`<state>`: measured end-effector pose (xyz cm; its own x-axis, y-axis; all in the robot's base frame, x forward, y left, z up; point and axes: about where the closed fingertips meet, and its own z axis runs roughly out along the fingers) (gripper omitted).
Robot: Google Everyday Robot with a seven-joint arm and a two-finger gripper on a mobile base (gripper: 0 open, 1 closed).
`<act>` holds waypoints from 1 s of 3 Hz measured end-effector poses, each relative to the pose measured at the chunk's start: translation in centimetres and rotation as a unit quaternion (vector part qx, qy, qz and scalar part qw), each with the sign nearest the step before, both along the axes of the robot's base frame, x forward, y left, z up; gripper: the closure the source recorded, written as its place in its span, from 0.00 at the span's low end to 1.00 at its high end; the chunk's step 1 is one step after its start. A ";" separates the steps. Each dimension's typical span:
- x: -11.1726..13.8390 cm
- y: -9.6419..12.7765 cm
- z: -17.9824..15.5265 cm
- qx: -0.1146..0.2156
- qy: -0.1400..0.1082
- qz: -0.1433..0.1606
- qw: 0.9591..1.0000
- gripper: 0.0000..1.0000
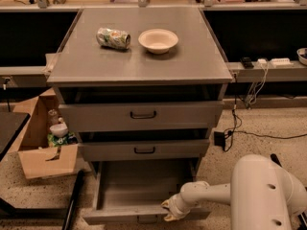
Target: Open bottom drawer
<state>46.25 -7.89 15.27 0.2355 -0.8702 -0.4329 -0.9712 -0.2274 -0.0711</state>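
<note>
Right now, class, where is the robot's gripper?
In the camera view the gripper sits low, right of centre, at the front panel of the pulled-out bottom drawer, below the middle drawer.
</note>
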 end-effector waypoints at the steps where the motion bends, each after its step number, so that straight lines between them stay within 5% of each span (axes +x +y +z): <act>1: -2.1 0.4 -0.2 0.015 0.011 -0.003 1.000 1.00; 2: -2.1 0.1 -0.1 0.016 0.011 -0.003 1.000 1.00; 3: -2.1 0.1 -0.1 0.016 0.011 -0.003 1.000 0.82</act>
